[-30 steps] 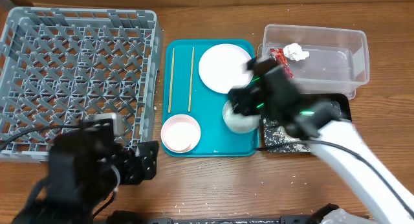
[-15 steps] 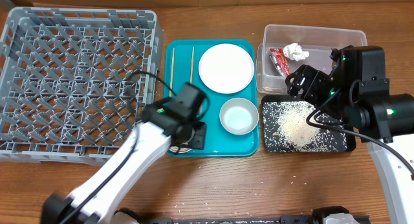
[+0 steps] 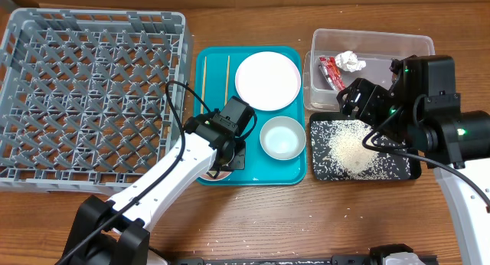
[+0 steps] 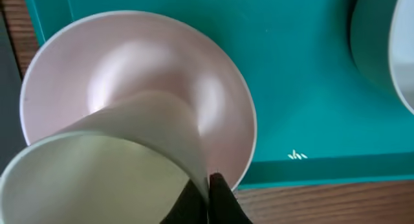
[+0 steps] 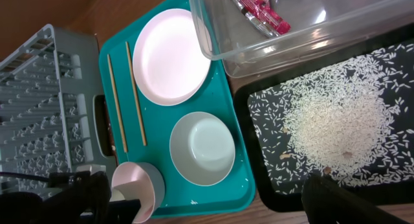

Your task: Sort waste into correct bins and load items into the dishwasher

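My left gripper (image 3: 230,152) (image 4: 210,188) is shut on the rim of a whitish cup in the pale pink bowl (image 4: 139,81) (image 5: 132,185), which tilts at the front left corner of the teal tray (image 3: 253,178). The greyish-green bowl (image 3: 283,137), the round plate (image 3: 267,80) and two chopsticks (image 3: 227,85) also lie on that tray. My right gripper (image 3: 360,104) (image 5: 204,188) hangs open over the black tray (image 3: 315,170), which holds rice (image 3: 348,150). The clear tub (image 3: 398,47) holds the red wrapper (image 3: 331,72) and the paper ball (image 3: 351,62).
The grey dish rack (image 3: 92,96) fills the left of the table, with its right wall close beside the teal tray. The clear tub stands behind the black tray, both just right of the teal tray. A few rice grains lie on the teal tray.
My left arm swung in over the teal tray and its gripper closed on the whitish cup's rim. My right arm left the green bowl, then stayed open over the black tray.
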Controlling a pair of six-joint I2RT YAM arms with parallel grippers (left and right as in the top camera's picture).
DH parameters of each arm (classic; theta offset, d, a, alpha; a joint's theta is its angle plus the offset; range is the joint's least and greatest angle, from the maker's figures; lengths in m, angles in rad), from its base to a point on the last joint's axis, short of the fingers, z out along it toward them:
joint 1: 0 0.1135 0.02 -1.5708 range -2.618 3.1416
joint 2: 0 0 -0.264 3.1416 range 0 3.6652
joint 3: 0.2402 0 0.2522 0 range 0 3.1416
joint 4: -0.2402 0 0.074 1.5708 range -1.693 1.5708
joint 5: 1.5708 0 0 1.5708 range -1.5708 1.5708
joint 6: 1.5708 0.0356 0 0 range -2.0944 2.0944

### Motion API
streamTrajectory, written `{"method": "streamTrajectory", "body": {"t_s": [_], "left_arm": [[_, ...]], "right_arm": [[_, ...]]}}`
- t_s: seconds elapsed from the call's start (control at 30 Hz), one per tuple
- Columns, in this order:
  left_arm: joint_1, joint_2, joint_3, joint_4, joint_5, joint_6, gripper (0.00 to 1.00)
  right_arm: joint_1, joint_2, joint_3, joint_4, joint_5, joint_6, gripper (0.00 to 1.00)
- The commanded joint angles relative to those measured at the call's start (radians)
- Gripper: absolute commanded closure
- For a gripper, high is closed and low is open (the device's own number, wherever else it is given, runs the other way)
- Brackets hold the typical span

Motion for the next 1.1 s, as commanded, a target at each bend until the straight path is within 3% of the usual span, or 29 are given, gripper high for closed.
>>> {"method": "streamTrajectory", "body": {"t_s": [0.0, 0.27, 0.43, 0.57, 0.63, 0.7, 0.83, 0.97, 1.07], "left_arm": [[0.000, 0.009, -0.011, -0.031, -0.033, -0.010, 0.96], [0.005, -0.058, 0.180, -0.193, -0.031, 0.005, 0.96], [0.005, -0.051, 0.153, -0.189, -0.071, 0.005, 0.95], [0.005, -0.042, 0.062, -0.130, -0.042, -0.003, 0.83], [0.012, -0.047, 0.070, -0.145, -0.039, -0.002, 0.75], [0.025, -0.056, 0.106, -0.190, -0.043, -0.002, 0.72], [0.125, -0.122, 0.201, -0.298, -0.069, 0.005, 0.47], [0.302, -0.188, 0.201, -0.328, -0.064, 0.025, 0.46], [0.435, -0.214, 0.201, -0.329, 0.028, 0.050, 0.43]], "right_arm": [[-0.002, 0.000, 0.011, -0.007, -0.002, 0.001, 0.04], [-0.002, 0.000, 0.011, -0.007, -0.002, 0.001, 0.04], [-0.002, 0.000, 0.011, -0.011, -0.002, 0.001, 0.04], [-0.002, 0.000, 0.011, -0.018, -0.002, 0.000, 0.03], [-0.002, 0.000, 0.011, -0.024, -0.002, 0.000, 0.03], [-0.002, 0.000, 0.011, -0.028, -0.018, -0.021, 0.03], [0.011, 0.000, 0.007, -0.053, -0.241, -0.264, 0.08], [0.093, 0.005, -0.004, -0.079, -0.314, -0.346, 0.23], [0.251, 0.018, -0.035, 0.001, -0.356, -0.370, 0.24]]}}
